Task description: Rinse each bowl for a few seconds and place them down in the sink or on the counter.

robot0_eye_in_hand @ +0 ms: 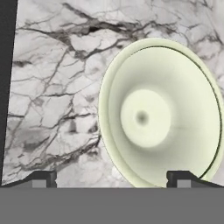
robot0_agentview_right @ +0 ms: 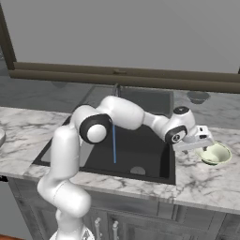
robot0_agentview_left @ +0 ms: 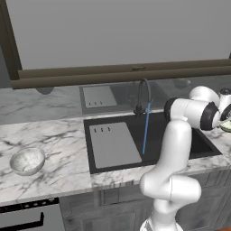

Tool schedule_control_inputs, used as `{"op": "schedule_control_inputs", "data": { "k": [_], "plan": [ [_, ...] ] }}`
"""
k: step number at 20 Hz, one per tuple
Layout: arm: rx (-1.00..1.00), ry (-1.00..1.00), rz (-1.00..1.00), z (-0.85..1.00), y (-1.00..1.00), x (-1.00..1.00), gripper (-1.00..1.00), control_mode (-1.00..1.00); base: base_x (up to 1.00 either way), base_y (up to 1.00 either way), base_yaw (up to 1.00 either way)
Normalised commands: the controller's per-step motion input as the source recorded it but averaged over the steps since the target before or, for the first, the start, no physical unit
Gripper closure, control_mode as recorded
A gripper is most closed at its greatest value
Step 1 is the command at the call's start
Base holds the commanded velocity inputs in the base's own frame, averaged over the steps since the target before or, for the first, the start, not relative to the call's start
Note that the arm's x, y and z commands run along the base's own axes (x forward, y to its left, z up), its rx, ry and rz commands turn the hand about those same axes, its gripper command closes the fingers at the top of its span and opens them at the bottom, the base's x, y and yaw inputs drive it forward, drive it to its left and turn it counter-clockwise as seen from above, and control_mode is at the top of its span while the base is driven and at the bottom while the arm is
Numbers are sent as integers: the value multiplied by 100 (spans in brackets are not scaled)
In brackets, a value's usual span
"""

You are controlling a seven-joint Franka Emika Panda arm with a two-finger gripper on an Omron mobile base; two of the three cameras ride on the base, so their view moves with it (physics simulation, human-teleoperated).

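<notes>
The pale cream bowl (robot0_eye_in_hand: 162,113) with a greenish inside sits upright on the white marble counter (robot0_eye_in_hand: 52,87), right of the sink (robot0_agentview_right: 140,157). My gripper (robot0_eye_in_hand: 111,179) hovers open just above it: one fingertip (robot0_eye_in_hand: 181,177) is over the bowl's rim, the other (robot0_eye_in_hand: 41,177) over bare counter. From the right base view the gripper (robot0_agentview_right: 205,143) stands at the left edge of this bowl (robot0_agentview_right: 215,153). The speckled grey-white bowl (robot0_agentview_left: 28,161) rests on the counter left of the sink (robot0_agentview_left: 180,135). A blue stream of water (robot0_agentview_left: 145,128) runs from the dark arched tap (robot0_agentview_left: 143,94) into the basin.
A flat grey panel (robot0_agentview_left: 113,144) with slots lies in the left half of the sink. The dark brown ledge (robot0_agentview_left: 117,74) runs along the wall behind the counter. An oven front (robot0_agentview_left: 27,217) shows below the counter at the left.
</notes>
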Motion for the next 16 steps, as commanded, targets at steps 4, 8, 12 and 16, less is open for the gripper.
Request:
{"op": "schedule_control_inputs", "data": {
  "k": [4,8,12,16],
  "plan": [
    [1,0,6,-13,-4,5,-100,-100,0,0,0],
    [2,0,6,-20,0,0,-100,-100,0,0,0],
    [2,0,6,-15,-10,4,-100,-100,0,0,0],
    [2,0,6,-13,-10,3,-100,-100,0,0,0]
  ]
}}
